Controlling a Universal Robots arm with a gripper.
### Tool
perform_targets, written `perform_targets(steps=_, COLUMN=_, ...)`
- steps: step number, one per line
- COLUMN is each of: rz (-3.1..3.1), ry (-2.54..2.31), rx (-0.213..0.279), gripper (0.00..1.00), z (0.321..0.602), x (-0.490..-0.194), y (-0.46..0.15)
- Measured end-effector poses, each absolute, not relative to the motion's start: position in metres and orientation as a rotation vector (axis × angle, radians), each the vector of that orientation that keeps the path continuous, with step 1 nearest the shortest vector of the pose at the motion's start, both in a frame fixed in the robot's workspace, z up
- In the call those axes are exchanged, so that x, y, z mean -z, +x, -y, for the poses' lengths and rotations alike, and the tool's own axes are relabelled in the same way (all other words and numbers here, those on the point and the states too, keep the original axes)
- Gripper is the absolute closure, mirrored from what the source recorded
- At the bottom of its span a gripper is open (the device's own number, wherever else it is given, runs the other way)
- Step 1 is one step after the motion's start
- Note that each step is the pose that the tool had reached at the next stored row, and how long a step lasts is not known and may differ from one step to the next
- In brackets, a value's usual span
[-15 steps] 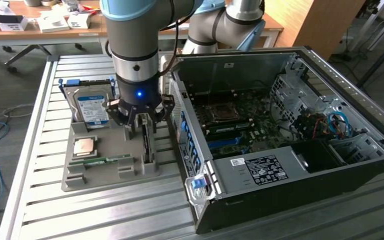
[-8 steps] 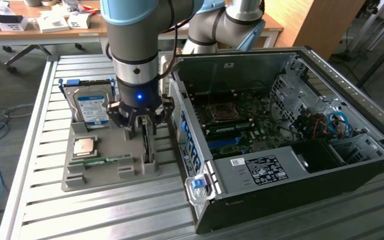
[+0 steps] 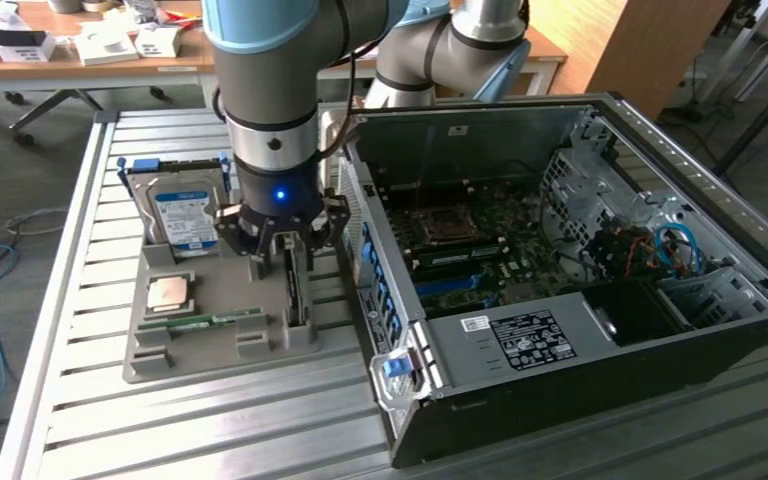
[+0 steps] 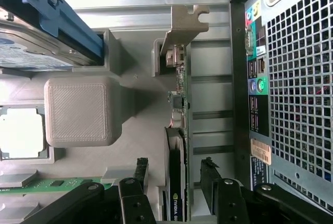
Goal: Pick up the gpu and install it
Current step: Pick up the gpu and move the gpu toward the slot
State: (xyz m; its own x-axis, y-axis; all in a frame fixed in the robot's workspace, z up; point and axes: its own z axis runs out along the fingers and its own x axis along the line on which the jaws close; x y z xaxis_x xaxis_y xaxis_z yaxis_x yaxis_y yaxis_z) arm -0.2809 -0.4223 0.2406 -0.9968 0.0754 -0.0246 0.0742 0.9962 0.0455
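Black-shrouded gpu (image 4: 182, 99) with a silver end bracket is standing on edge in a grey plastic holder tray (image 3: 211, 355), left of centre in the exterior view. The black gripper (image 3: 285, 262) is hanging wide open and holding nothing. The wrist view is showing its fingers (image 4: 139, 169) flanking the card with gaps on both sides. A blue-labelled silver hard drive (image 3: 181, 215) is sitting toward the exterior view's left, and the open black computer case (image 3: 518, 428) is crowding its right.

Grey arm (image 3: 275, 100) wears light-blue joint caps (image 3: 271, 25) above a black tool (image 3: 285, 258).
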Motion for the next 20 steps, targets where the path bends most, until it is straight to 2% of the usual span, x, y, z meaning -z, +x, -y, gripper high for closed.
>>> perform_targets(steps=20, rz=-3.113, ry=0.116, rx=-0.069, gripper=0.47, z=0.4224, x=-0.2344, y=-0.2803)
